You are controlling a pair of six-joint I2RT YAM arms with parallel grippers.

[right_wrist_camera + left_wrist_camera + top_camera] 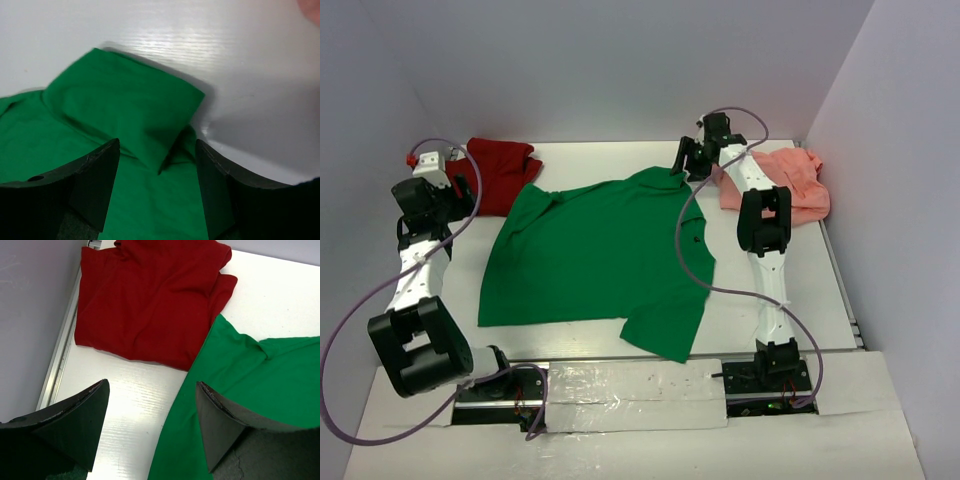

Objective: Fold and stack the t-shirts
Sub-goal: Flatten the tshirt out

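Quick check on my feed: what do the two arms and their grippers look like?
The left arm and right arm have white links between chunky black joints. A thin lavender cable loops along each. The left gripper and right gripper carry black, wedge-shaped fingers with scuffed edges. No markings are readable.

R jaws apart, green tee [115,100] below, white table [240,75]
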